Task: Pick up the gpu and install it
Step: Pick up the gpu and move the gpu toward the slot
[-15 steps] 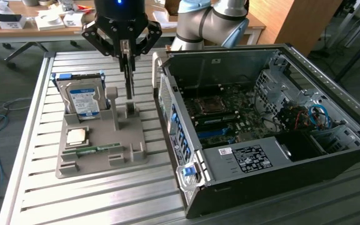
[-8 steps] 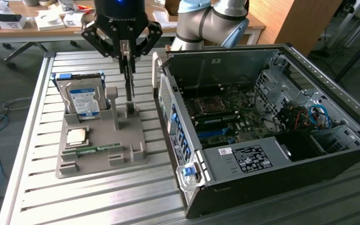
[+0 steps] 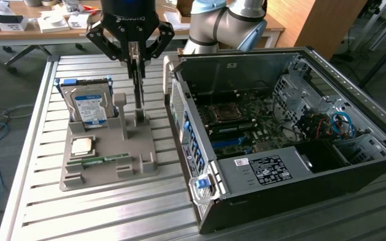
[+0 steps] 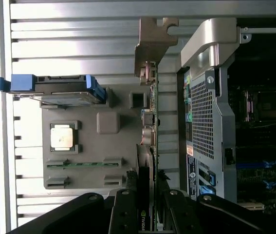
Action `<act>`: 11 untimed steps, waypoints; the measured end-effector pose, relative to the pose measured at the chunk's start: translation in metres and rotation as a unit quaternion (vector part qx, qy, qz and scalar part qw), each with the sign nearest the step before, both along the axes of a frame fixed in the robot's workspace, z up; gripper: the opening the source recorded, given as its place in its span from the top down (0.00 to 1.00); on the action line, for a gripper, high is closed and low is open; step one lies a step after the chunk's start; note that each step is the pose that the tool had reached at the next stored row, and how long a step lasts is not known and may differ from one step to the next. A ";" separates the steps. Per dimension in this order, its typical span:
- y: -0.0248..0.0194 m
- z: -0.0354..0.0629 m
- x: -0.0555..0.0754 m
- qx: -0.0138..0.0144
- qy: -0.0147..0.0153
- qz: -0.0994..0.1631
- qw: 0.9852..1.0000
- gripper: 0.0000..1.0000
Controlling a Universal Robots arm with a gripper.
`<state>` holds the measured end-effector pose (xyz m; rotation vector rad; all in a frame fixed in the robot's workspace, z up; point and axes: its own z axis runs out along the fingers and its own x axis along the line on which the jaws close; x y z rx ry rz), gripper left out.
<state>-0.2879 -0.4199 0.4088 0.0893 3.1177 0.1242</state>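
Note:
The gpu (image 3: pixel 138 88) hangs edge-on and upright, a thin dark card with its pale metal bracket (image 4: pixel 155 44) at one end. My gripper (image 3: pixel 134 55) is shut on its upper edge. In the wrist view the fingers (image 4: pixel 128 209) clamp both faces of the gpu (image 4: pixel 150 122) near a green logo. The card's lower end is at the slotted upright of the grey parts holder (image 3: pixel 106 168); whether it is free of the slot I cannot tell. The open computer case (image 3: pixel 280 125) lies to the exterior view's right, motherboard (image 3: pixel 240 125) exposed.
The holder (image 4: pixel 89 168) also carries a blue-labelled hard drive (image 3: pixel 89 105) standing upright, a square processor (image 3: pixel 81 145) and a green memory stick (image 3: pixel 99 160). All rests on a slatted metal table (image 3: pixel 79 211). The case's rear panel (image 4: pixel 211 112) stands close beside the card.

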 end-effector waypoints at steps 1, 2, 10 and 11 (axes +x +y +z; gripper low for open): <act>0.0000 0.0019 0.000 0.000 0.000 0.000 1.000 0.74; 0.0000 0.0037 0.000 0.000 0.000 0.000 1.000 0.74; 0.0000 0.0044 0.002 0.000 0.000 0.000 1.000 0.74; 0.0000 0.0042 0.003 0.000 0.000 0.000 1.000 0.74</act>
